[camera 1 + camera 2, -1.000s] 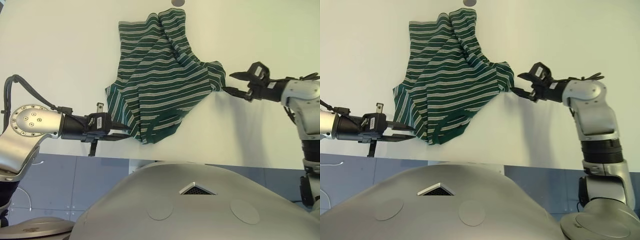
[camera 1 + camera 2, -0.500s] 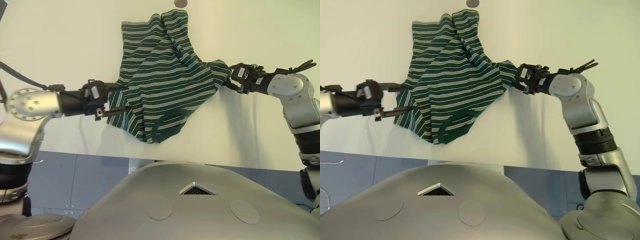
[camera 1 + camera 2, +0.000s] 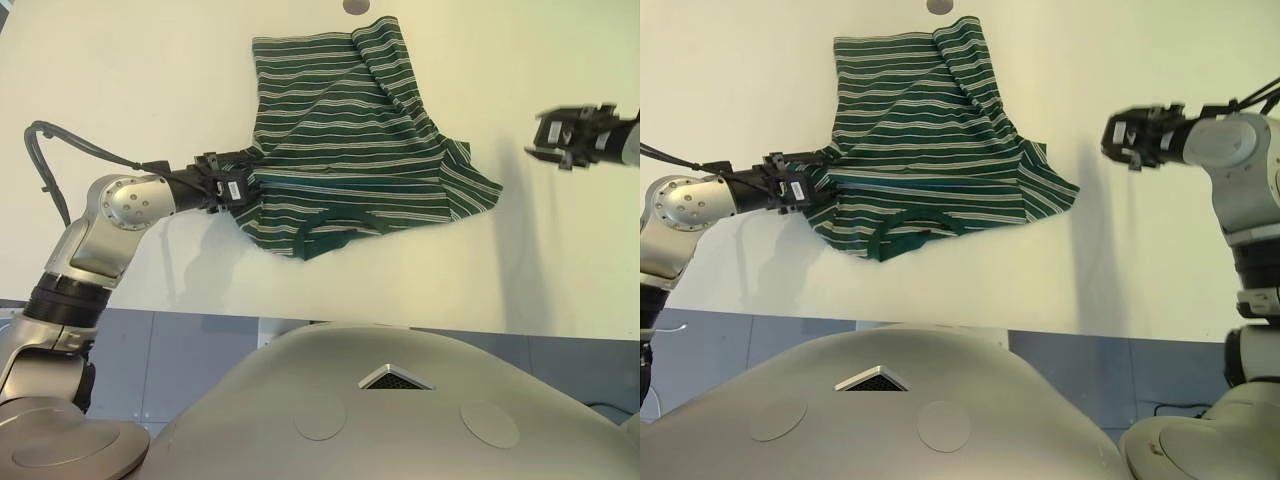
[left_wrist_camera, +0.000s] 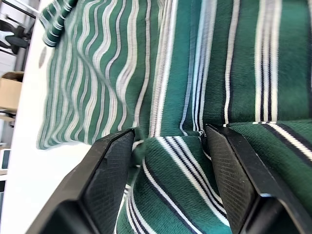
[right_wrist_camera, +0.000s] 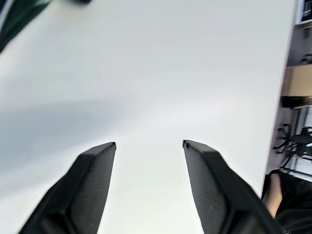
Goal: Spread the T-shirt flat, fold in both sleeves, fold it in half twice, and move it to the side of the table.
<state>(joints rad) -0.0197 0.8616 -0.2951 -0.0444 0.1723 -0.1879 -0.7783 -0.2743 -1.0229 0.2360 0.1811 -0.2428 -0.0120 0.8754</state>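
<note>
Left pincer (image 4: 169,131) spread astride T-shirt (image 3: 350,130) fold | right pincer (image 5: 148,143) spread over table (image 3: 120,80), well apart.

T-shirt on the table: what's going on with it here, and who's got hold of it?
The robot is at the spreading stage. The green striped T-shirt lies bunched and creased on the white table, not yet flat and with no fold made. The left hand is at the shirt's left edge, its fingers set either side of a ridge of fabric. The right hand is open and apart from the shirt, over the table to the shirt's right.
</note>
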